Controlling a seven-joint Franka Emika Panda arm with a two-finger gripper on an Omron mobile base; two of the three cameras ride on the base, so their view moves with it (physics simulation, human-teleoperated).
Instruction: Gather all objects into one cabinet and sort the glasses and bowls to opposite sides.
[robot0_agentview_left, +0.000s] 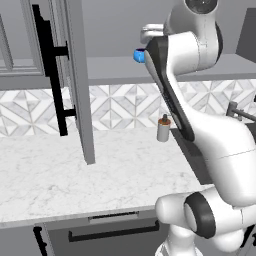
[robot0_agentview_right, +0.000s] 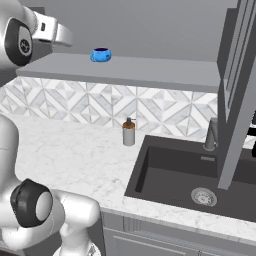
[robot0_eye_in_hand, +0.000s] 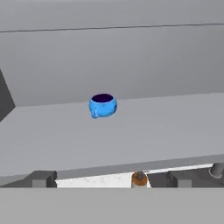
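Blue mug (robot0_eye_in_hand: 103, 105): small, round, dark inside; stands upright and alone on the flat grey shelf (robot0_agentview_right: 150, 71) of the open wall cabinet, toward the shelf's left part, well back from its front edge.

Cabinet door (robot0_agentview_left: 75, 75): tall, grey, swung open at the left, long black bar handle (robot0_agentview_left: 50, 70).

Soap dispenser (robot0_agentview_right: 129, 133): on the marble table (robot0_agentview_left: 75, 175) below the shelf, just left of the dark sink (robot0_agentview_right: 190, 175).

Hand: raised near shelf height, in front of the mug, apart from it; whether its fingers are open or closed cannot be told.
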